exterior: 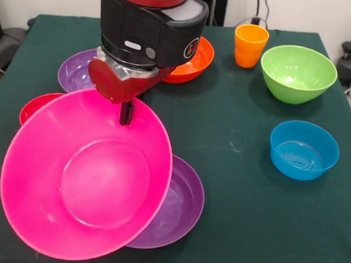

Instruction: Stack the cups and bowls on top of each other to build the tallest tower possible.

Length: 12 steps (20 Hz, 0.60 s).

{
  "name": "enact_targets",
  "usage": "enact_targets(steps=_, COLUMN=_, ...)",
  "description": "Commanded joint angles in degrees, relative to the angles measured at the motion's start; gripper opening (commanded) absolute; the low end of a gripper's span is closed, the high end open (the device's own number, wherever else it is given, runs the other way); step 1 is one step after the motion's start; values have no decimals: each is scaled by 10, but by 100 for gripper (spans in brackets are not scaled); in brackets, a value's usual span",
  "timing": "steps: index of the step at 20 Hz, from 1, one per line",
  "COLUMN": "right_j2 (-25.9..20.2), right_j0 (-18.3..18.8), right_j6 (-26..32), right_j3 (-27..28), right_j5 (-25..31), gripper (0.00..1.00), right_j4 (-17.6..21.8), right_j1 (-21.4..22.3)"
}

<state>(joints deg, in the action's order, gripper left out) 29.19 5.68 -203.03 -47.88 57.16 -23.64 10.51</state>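
Note:
The huge pink bowl (86, 182) hangs tilted toward the camera, its open side facing me. My gripper (125, 118) is shut on its far rim; one black finger (126, 112) shows inside the rim, the other is hidden behind it. The pink bowl overlaps a wide purple bowl (180, 206) lying on the table below it. A second purple bowl (76, 72) sits at the back left, partly behind the arm. The small red bowl (35, 106) peeks out left of the pink bowl. The orange cup (250, 45) stands upright at the back. The light green cup is out of view.
A large orange bowl (196, 62) sits behind the arm. A large lime green bowl (298, 73) stands at the back right, next to the orange cup. A small blue bowl (303, 150) sits at the right. All rest on the dark green tablecloth (235, 230).

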Motion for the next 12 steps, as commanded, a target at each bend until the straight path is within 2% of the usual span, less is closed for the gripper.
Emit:
enact_targets(steps=1, right_j2=-78, right_j0=-1, right_j6=97, right_j3=-33, right_j5=-26, gripper=0, right_j4=34, right_j1=-1)
enact_targets(steps=12, right_j2=-78, right_j0=-30, right_j6=-5, right_j3=18, right_j5=12, gripper=0, right_j4=-3, right_j1=-25)
